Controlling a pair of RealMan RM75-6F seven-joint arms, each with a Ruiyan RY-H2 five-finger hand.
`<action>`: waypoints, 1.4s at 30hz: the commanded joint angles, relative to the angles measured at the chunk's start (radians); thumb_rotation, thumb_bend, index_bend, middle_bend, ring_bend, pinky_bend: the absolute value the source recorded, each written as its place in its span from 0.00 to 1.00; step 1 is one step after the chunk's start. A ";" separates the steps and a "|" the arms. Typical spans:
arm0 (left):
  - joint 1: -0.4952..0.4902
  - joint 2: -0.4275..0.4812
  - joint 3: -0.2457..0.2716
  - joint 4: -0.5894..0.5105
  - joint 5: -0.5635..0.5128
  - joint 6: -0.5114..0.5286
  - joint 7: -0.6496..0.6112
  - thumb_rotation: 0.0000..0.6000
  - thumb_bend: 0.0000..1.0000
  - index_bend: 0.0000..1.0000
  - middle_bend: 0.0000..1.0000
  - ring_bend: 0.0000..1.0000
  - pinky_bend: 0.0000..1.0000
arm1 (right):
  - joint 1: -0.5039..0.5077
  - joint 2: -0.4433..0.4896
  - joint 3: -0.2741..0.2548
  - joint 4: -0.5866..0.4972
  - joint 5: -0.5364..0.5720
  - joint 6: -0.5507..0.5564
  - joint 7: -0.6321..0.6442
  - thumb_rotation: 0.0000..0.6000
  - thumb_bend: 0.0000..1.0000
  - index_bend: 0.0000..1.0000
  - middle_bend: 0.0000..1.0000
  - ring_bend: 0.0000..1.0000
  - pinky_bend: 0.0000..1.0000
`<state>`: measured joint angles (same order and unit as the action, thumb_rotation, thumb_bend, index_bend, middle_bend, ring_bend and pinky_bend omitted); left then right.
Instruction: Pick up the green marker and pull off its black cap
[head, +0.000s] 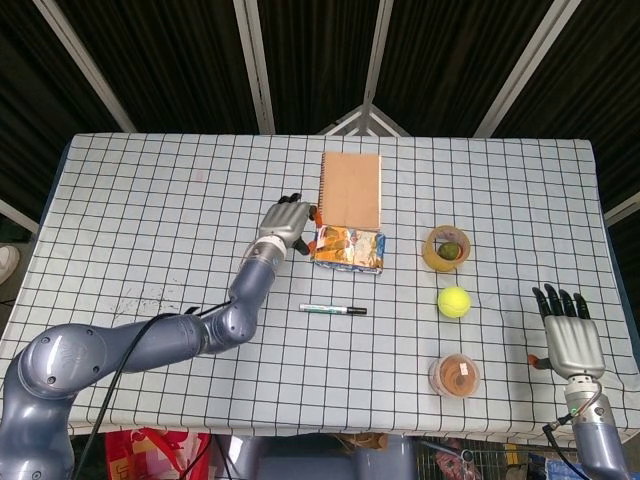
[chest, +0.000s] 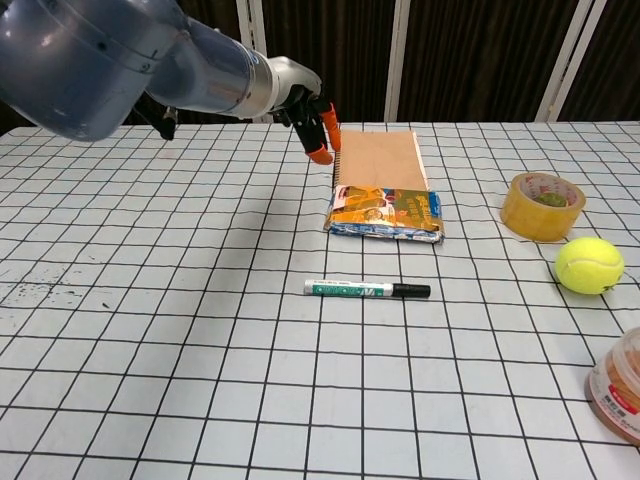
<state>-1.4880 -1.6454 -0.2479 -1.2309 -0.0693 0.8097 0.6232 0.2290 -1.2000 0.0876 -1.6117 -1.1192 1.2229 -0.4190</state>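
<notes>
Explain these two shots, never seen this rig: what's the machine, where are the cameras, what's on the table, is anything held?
It is a two-armed robot with finger-bearing hands. The head view looks down on the checked table; the chest view looks across it from low down. The left hand hovers beside a notebook, holding nothing. The right hand sits at the table's near right edge, fingers spread, also empty. On the table lie the green marker with its black cap on, a snack packet, a tape roll, a tennis ball and a small jar.

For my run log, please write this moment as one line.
green marker with black cap: flat on table, untouched | left hand: empty, beside brown notebook | right hand: open, idle
</notes>
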 joint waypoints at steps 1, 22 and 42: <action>-0.059 -0.005 -0.016 -0.112 -0.174 0.136 0.109 1.00 0.47 0.37 0.25 0.00 0.00 | -0.001 -0.002 -0.003 0.009 -0.002 -0.003 0.012 1.00 0.08 0.00 0.00 0.00 0.00; -0.040 -0.131 -0.007 -0.161 -0.082 0.207 0.277 1.00 0.46 0.38 0.25 0.00 0.00 | -0.019 -0.014 -0.016 0.076 -0.030 -0.004 0.098 1.00 0.08 0.00 0.00 0.00 0.00; 0.037 -0.167 0.005 -0.200 0.008 0.219 0.356 1.00 0.46 0.39 0.26 0.00 0.00 | -0.025 -0.013 -0.012 0.081 -0.036 -0.002 0.108 1.00 0.08 0.00 0.00 0.00 0.00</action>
<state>-1.4539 -1.8125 -0.2475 -1.4290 -0.0651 1.0239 0.9712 0.2039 -1.2127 0.0749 -1.5298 -1.1551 1.2209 -0.3101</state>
